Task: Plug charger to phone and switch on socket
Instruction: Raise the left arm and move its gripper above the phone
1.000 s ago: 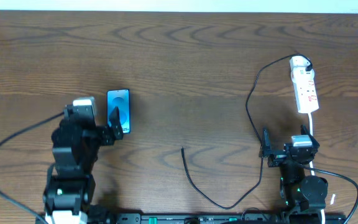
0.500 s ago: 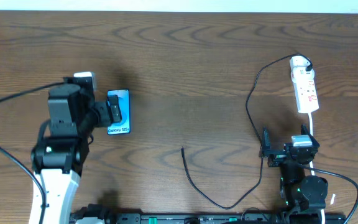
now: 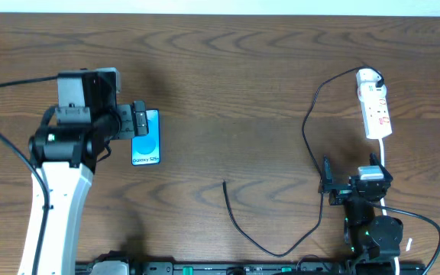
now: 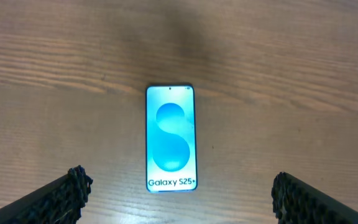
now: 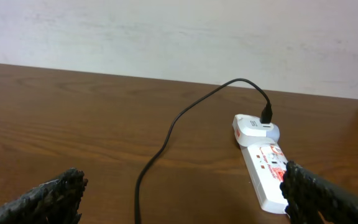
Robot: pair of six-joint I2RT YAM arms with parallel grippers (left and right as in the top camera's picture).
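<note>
Overhead, the left gripper (image 3: 138, 121) hovers, fingers wide apart, above the phone (image 3: 150, 145); best to lower it centred so both pads close evenly.

table (image 3: 243, 76): matt wood grain | phone (image 4: 170, 138): glossy screen | socket (image 5: 267, 174): white plastic

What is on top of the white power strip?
A white charger block sits on the power strip, at its far end, with the black cable plugged in. The outlet under it is hidden.

Blue-screened phone (image 4: 170, 138), black charger cable (image 3: 305, 128), white socket (image 3: 374, 107) with red markings, brown wood-grain table (image 3: 243, 76)
</note>
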